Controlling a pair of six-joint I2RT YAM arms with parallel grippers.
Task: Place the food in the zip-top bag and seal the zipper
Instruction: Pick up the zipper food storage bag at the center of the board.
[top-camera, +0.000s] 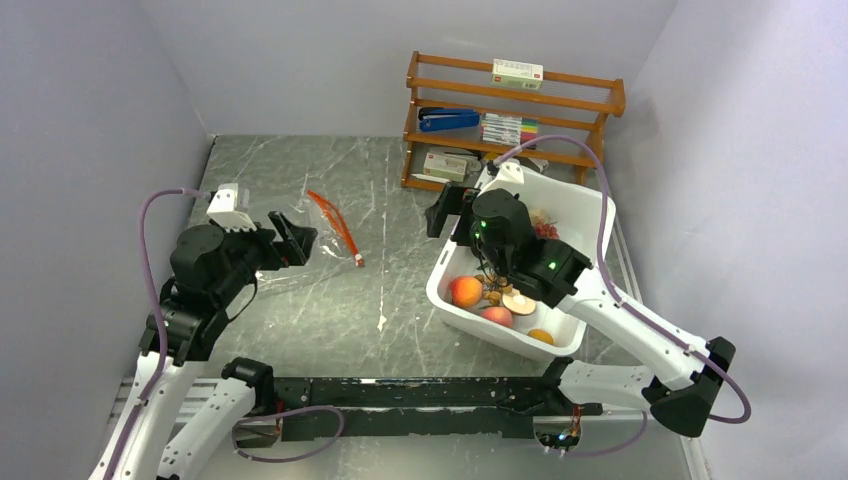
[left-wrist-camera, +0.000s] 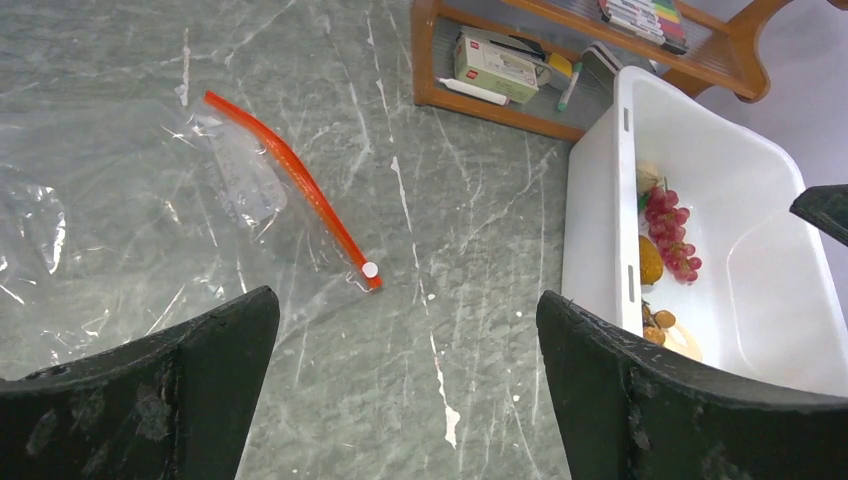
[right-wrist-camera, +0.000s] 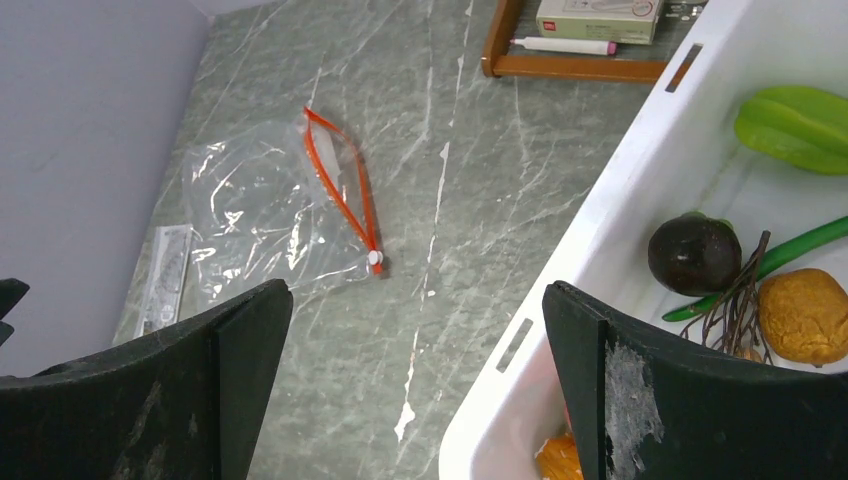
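Both your grippers are spread fully wide, nothing in either. Left gripper (top-camera: 297, 240) hangs over the left part of the zip-top bag (right-wrist-camera: 250, 215). The bag lies flat on the table (top-camera: 400, 300), left of centre. Its zipper (left-wrist-camera: 290, 180) runs along the right edge, the two strips bowed apart, white slider (left-wrist-camera: 370, 269) at the near end. Right gripper (top-camera: 447, 212) sits over the left wall of the white bin (top-camera: 592, 210).

All the food you can see is in that bin: grape bunch (left-wrist-camera: 670, 235), orange round fruit (top-camera: 465, 291), green pod (right-wrist-camera: 800, 245), dark round fruit (right-wrist-camera: 693, 253), twigs (right-wrist-camera: 738, 295). The bin's left wall stands between food and bag. Wooden rack (top-camera: 510, 100) with a blue stapler (top-camera: 448, 119) stands just beyond the bin, at the far wall.

Hard to read:
- Right arm covers the bin's middle in the top view.
- The bag's clear film barely shows against the marble, and in the left wrist view its near-left side goes under the finger (left-wrist-camera: 170, 400).
- There's a pale flat strip (right-wrist-camera: 165, 270) left of the bag, can't tell what it is
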